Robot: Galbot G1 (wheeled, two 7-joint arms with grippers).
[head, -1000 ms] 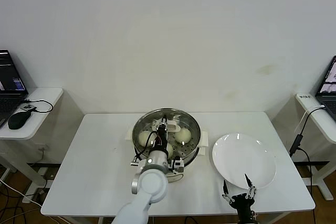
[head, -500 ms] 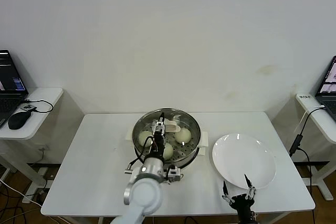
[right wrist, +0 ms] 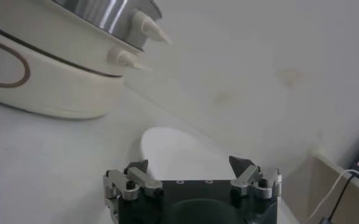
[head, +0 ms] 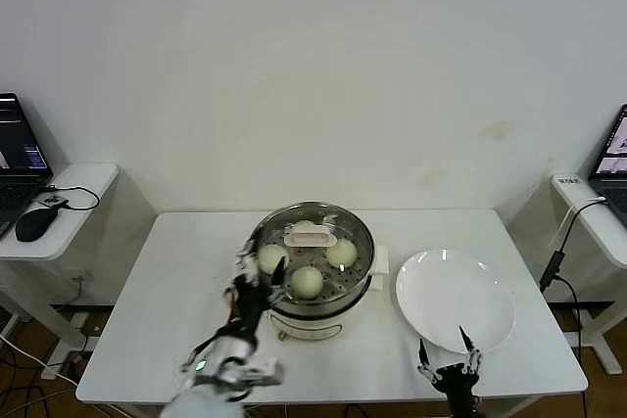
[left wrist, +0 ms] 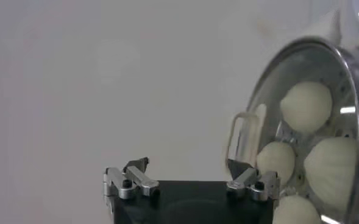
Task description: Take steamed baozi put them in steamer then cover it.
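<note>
You are looking past the right gripper (right wrist: 190, 163), its two fingertips (right wrist: 137, 167) spread wide with nothing between them. Beyond it lies the white plate (right wrist: 173, 152) on the pale worktop (right wrist: 45, 158). Farther off stands the steamer (right wrist: 51, 61): you see its shiny steel wall, two cream-white prongs, and the cream-white base below.

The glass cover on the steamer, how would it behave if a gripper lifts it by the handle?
The cover looks rigid and probably breakable, being clear glass in a metal rim. Its single bar handle sits at the centre, so it would likely hang level but could swing. Resting on the steamer, it seems fairly heavy for its thickness.
</note>
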